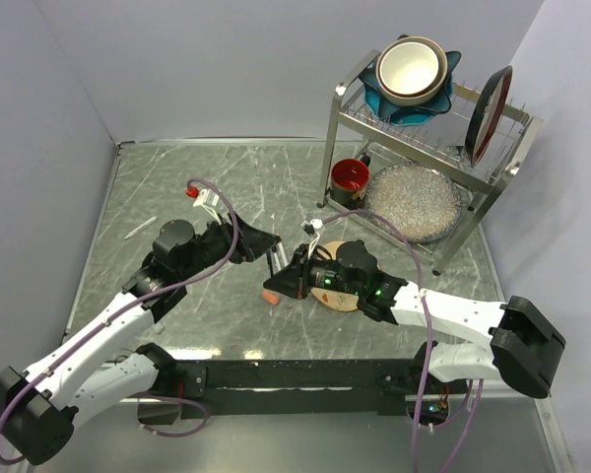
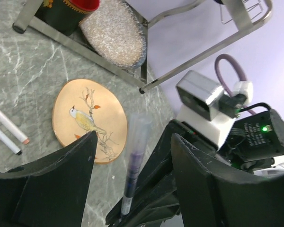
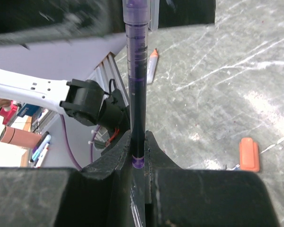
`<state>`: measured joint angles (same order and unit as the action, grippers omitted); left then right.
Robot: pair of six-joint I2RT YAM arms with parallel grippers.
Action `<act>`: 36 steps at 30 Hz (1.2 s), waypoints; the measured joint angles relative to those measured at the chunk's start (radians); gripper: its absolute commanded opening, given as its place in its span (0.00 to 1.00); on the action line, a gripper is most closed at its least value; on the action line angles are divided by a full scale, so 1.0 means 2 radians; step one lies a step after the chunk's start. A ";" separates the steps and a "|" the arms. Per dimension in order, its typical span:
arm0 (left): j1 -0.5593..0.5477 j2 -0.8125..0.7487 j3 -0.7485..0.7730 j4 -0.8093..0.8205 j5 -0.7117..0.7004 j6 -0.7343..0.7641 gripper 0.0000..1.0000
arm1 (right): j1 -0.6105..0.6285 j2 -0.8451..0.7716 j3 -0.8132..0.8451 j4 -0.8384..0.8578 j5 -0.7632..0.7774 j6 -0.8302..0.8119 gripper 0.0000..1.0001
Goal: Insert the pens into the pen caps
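My right gripper [image 1: 284,284] [image 3: 138,135] is shut on a dark pen [image 3: 136,85] with a purple band, and holds it pointing toward my left gripper. The pen's far end sits inside a clear cap [image 2: 136,130]. My left gripper [image 1: 264,242] [image 2: 132,137] is open, its fingers [image 2: 80,156] wide on either side of the capped pen without touching it. Two white pens [image 2: 7,124] lie on the table left of the jaws, one with a reddish tip. An orange-red cap [image 1: 271,296] [image 3: 249,154] lies loose near the right gripper.
A round wooden coaster with a bird [image 2: 90,120] [image 1: 340,299] lies under the right arm. A metal dish rack [image 1: 424,138] with bowls, a plate and a glass dish stands at the back right. A red cup [image 1: 351,177] stands on its lower level.
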<state>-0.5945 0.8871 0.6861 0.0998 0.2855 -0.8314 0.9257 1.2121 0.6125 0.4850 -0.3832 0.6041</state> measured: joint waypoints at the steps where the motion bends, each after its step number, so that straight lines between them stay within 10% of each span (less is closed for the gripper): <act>1: 0.000 0.000 0.002 0.000 0.002 0.000 0.68 | 0.001 0.000 0.000 0.000 0.000 0.000 0.00; 10: 0.000 0.002 0.031 -0.008 0.002 0.000 0.62 | 0.005 -0.010 -0.004 -0.002 0.000 -0.002 0.00; 17: 0.000 0.013 0.033 -0.009 0.002 0.002 0.01 | 0.006 -0.011 -0.005 -0.005 -0.002 -0.006 0.00; 36: -0.013 0.011 -0.035 0.141 -0.045 -0.017 0.01 | -0.022 -0.011 0.062 -0.111 -0.001 -0.016 0.00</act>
<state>-0.6197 0.9096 0.6170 0.3824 0.1963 -0.8654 0.8825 1.1893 0.7357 0.2638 -0.3843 0.5720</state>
